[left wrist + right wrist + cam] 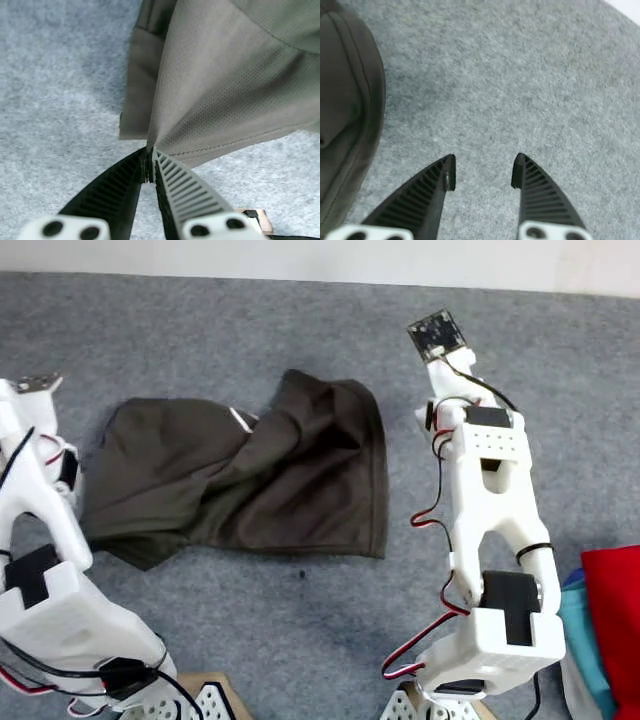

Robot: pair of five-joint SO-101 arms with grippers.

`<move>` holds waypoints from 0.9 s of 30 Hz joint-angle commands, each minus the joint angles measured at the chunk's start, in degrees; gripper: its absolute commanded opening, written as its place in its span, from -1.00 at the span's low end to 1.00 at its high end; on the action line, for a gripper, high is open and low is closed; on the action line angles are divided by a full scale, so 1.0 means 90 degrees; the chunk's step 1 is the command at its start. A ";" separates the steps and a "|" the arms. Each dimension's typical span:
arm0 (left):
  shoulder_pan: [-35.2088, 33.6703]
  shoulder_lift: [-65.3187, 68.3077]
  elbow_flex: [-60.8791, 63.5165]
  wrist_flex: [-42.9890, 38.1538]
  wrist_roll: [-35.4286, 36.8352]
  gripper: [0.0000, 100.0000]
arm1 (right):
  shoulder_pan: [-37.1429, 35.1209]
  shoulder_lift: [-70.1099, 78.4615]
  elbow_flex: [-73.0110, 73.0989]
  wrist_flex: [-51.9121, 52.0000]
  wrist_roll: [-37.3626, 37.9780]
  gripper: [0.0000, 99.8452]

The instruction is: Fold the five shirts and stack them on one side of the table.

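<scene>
A dark olive shirt (260,475) lies crumpled on the grey table in the high view, partly folded over itself. My left gripper (150,159) is shut on the shirt (225,90), pinching a hem corner and pulling the fabric taut; in the high view this arm (40,510) stands at the shirt's left end. My right gripper (482,167) is open over bare carpet, with nothing between its fingers and the shirt's edge (345,115) beside it. The right arm (485,500) stands just right of the shirt in the high view.
A stack of folded shirts, red (615,615) on top of teal (580,640), sits at the right edge of the table. Grey carpet (300,630) covers the table between the arm bases and behind the shirt.
</scene>
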 commanded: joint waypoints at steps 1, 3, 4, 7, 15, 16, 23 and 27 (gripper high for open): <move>-0.0337 -0.0376 -0.0005 0.0000 -0.0205 -0.99 | -0.0063 -0.0337 -0.0044 -0.0103 -0.0059 -0.62; -0.0444 -0.0357 0.0005 0.0010 -0.0274 -0.99 | -0.0063 -0.0337 0.0034 -0.0112 -0.0049 -0.62; -0.0493 -0.0357 0.0073 0.0010 -0.0332 -0.99 | -0.0063 -0.0347 0.0073 -0.0112 -0.0049 -0.62; -0.0542 -0.0386 0.0630 -0.0029 -0.0674 -0.99 | -0.0063 -0.0347 0.0122 -0.0112 -0.0049 -0.62; -0.0552 -0.0357 0.1529 -0.0821 -0.0752 -0.99 | -0.0063 -0.0347 0.0142 -0.0112 -0.0059 -0.62; -0.0552 -0.0357 0.1558 -0.0879 -0.0742 -0.99 | -0.0063 -0.0347 0.0142 -0.0112 -0.0059 -0.62; -0.0845 -0.0347 0.1587 -0.1358 -0.0723 -0.99 | -0.0063 -0.0347 0.0151 -0.0112 -0.0059 -0.62; -0.0933 -0.0337 0.1607 -0.1436 -0.0723 -0.99 | -0.0073 -0.0347 0.0151 -0.0112 -0.0068 -0.62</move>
